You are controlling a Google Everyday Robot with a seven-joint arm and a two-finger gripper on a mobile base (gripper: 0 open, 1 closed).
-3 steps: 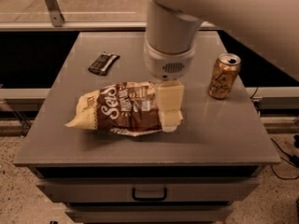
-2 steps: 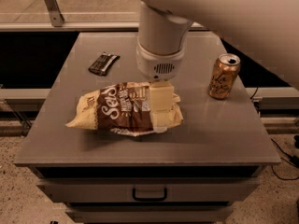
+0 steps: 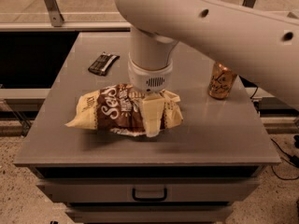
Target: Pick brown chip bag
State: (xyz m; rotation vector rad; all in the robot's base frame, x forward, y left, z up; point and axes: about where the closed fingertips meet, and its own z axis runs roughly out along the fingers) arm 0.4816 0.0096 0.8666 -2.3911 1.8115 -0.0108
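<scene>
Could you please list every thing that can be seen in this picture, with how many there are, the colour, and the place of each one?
chip bag: one, dark brown with cream ends, lying in the middle of the table
wrapper: one, dark, flat, at the back left of the table
can: one, gold, upright at the right side of the table
table: one, grey, bearing all three things
drawers: two, grey, the upper with a dark handle, shut, under the table top
cable: dark, on the floor at the right; count unclear
arm: one, white, coming in from the upper right
gripper: one, cream, down on the right half of the chip bag
</scene>
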